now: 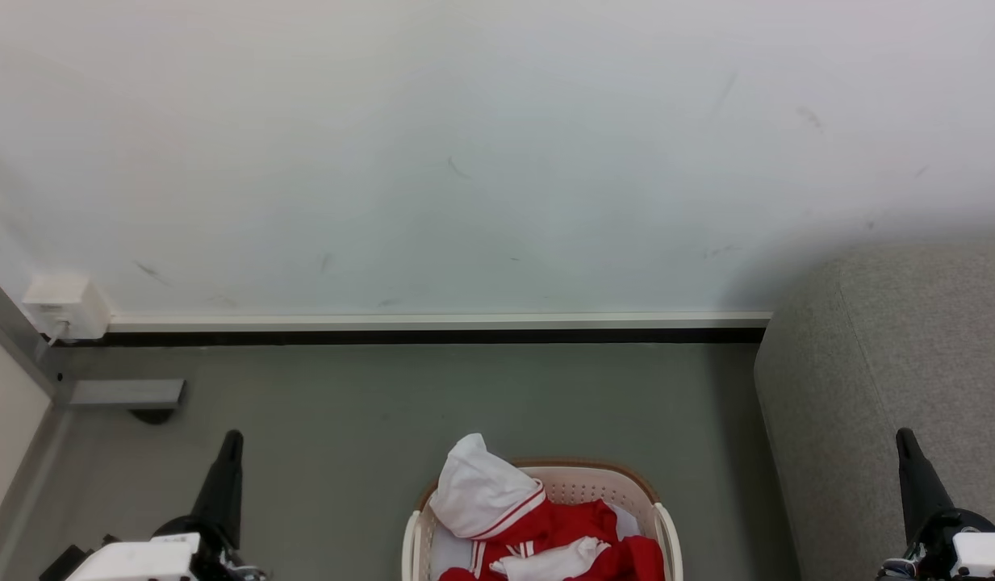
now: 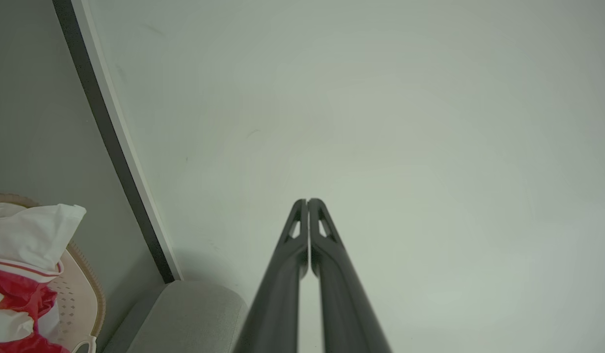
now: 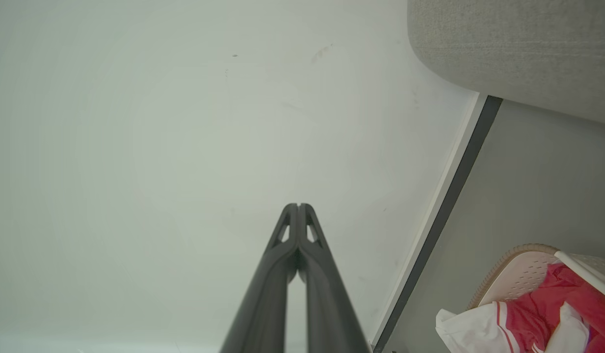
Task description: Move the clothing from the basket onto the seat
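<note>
Head view sets the left fingers (image 1: 231, 444) and the right fingers (image 1: 905, 444) low at either side, each pair pressed together with nothing held, tips pointing toward the wall (image 1: 465, 161). Between and below them the clothing (image 1: 549, 528) lies heaped in the basket (image 1: 626, 478) on the floor (image 1: 344, 420), slightly nearer the left pair, a white piece standing at the far-left rim. Farther off on the right is the seat (image 1: 892, 363), on the right pair's side, so that arm probably has the shorter carry.

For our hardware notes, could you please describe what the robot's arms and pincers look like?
The left pincer and right pincer each have two long, matt dark-grey fingers tapering to slim tips with triangular cut-outs. Behind them sit boxy white wrist housings.
</note>
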Tool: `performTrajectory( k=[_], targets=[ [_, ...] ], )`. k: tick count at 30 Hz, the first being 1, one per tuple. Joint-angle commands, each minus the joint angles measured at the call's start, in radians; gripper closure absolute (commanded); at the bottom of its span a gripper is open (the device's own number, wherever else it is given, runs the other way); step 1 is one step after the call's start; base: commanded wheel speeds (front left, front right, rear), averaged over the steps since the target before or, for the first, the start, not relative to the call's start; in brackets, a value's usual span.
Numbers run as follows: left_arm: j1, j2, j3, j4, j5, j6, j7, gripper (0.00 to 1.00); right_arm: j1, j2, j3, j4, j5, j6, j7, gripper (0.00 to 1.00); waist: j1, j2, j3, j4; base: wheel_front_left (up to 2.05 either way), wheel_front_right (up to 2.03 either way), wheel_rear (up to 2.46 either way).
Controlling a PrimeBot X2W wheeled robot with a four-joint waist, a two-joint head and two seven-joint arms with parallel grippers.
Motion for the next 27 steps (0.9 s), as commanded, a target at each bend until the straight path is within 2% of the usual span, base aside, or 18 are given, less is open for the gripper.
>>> performTrajectory(
  k=[1, 13, 14, 22, 27],
  targets=[
    [-0.008, 0.003, 0.001, -0.003, -0.011, -0.001, 0.003, 1.00, -0.014, -0.007, -0.004, -0.005, 0.000, -0.003, 0.002, 1.00, 0.0000, -0.0001, 0.000, 0.000, 0.00, 0.00, 0.00],
    [-0.008, 0.003, 0.001, -0.003, -0.011, -0.001, 0.003, 1.00, -0.014, -0.007, -0.004, -0.005, 0.000, -0.003, 0.002, 1.00, 0.0000, -0.0001, 0.000, 0.000, 0.00, 0.00, 0.00],
    [0.001, -0.001, 0.000, 0.002, 0.000, 0.000, -0.001, 0.00, 0.001, 0.001, 0.001, 0.003, 0.000, 0.000, 0.000, 0.00, 0.0000, -0.0001, 0.000, 0.000, 0.00, 0.00, 0.00],
    [0.010, -0.005, -0.028, 0.023, 0.010, 0.000, -0.033, 0.00, 0.017, 0.007, 0.024, 0.017, -0.025, 0.000, -0.033, 0.00, 0.0000, -0.0001, 0.000, 0.000, 0.00, 0.00, 0.00],
    [0.006, -0.004, -0.044, 0.027, 0.046, 0.000, -0.058, 0.00, 0.016, 0.005, 0.032, 0.016, -0.108, 0.000, -0.058, 0.00, 0.0000, -0.0001, 0.000, 0.000, 0.00, 0.00, 0.00]
  ],
)
